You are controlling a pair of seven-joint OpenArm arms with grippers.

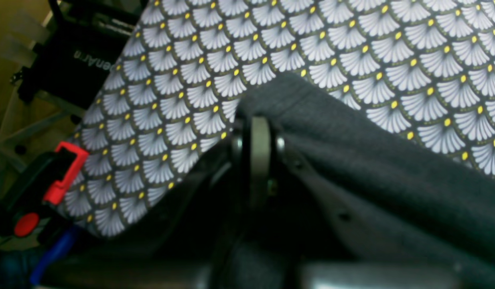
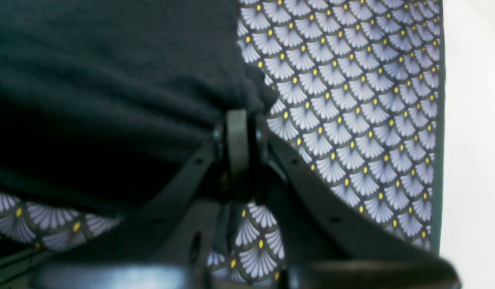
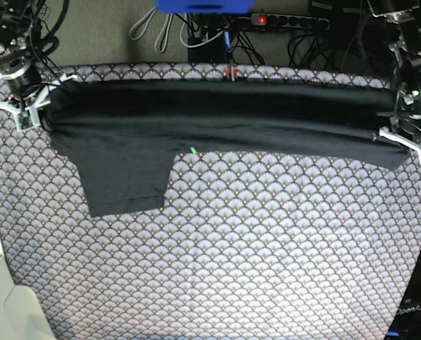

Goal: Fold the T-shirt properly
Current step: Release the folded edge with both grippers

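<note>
- At the far left of the base view, the right gripper is sitting at the far corner of the surface, its jaws pinched tight on a bunched corner of the T-shirt.
- In the right wrist view the right gripper is showing dark cloth gathering into folds right at the closed tips, with the patterned tablecloth lying just beside them.
- The T-shirt is stretching in a long dark band across the far side of the surface, from one gripper to the other.
- One sleeve is lying flat toward the near side, left of the middle, spreading over the tablecloth.
- A small green speck is showing at the shirt's near edge, just right of that sleeve.
- At the far right, the left gripper is clamping the other end of the shirt, jaws closed on the cloth.
- In the left wrist view the left gripper is holding a thin part of the T-shirt draping away to the right.
- A red and black clamp is gripping the edge of the surface at the left of that view.
</note>
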